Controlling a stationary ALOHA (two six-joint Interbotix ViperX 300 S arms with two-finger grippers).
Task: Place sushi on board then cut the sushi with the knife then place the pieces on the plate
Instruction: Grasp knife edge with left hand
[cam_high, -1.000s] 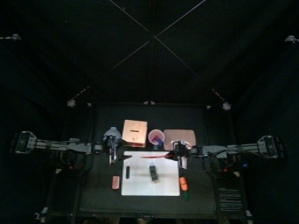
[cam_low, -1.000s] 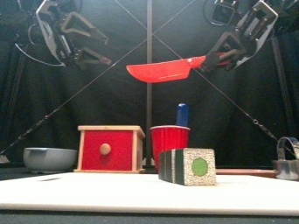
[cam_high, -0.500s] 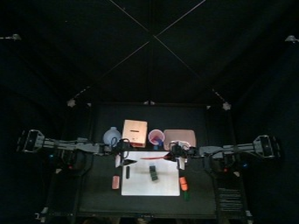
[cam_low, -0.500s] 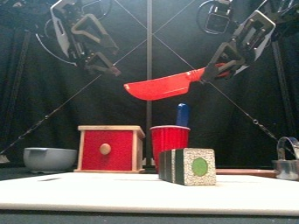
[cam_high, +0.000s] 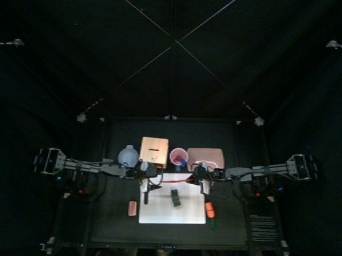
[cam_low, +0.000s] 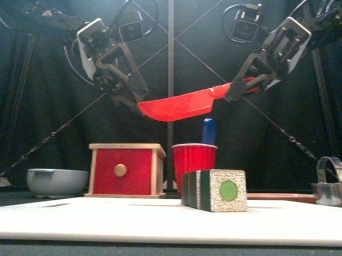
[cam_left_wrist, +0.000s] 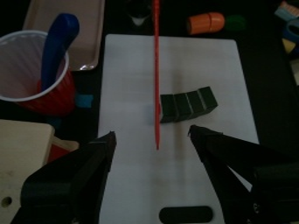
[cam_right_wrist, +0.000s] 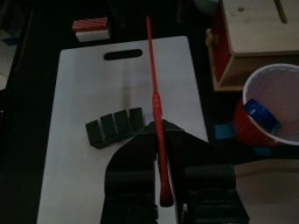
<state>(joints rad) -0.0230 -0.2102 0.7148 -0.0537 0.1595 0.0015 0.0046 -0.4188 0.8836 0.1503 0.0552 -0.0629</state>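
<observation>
— Right gripper (cam_low: 249, 82): what has it got?
— Its jaws are closed on the handle of the red knife (cam_low: 181, 102), which hangs in the air over the board, blade reaching toward the other arm.
— And the sushi roll (cam_low: 214, 190)?
— Lying on the white cutting board (cam_high: 158, 212), its dark green blocks joined in one row; nothing touches it.
— How will it handle?
— Light and stiff, I judge, but made to part at the seams, so the edge should come down on a seam, not mid-block. A loose piece is best taken across its flat sides. The roll may skid on the smooth board if pressed off-centre.
— Left gripper (cam_left_wrist: 152, 136)?
— Jaws spread wide, holding nothing, up near the knife's tip; it could steady the roll.
— Around the board?
— Behind it a red cup (cam_low: 194, 160) with a blue knife (cam_low: 209, 130), the wooden box (cam_low: 127, 170) to the cup's left, the pink tray (cam_high: 205, 157) to its right, a bowl (cam_low: 56, 181) far left
</observation>
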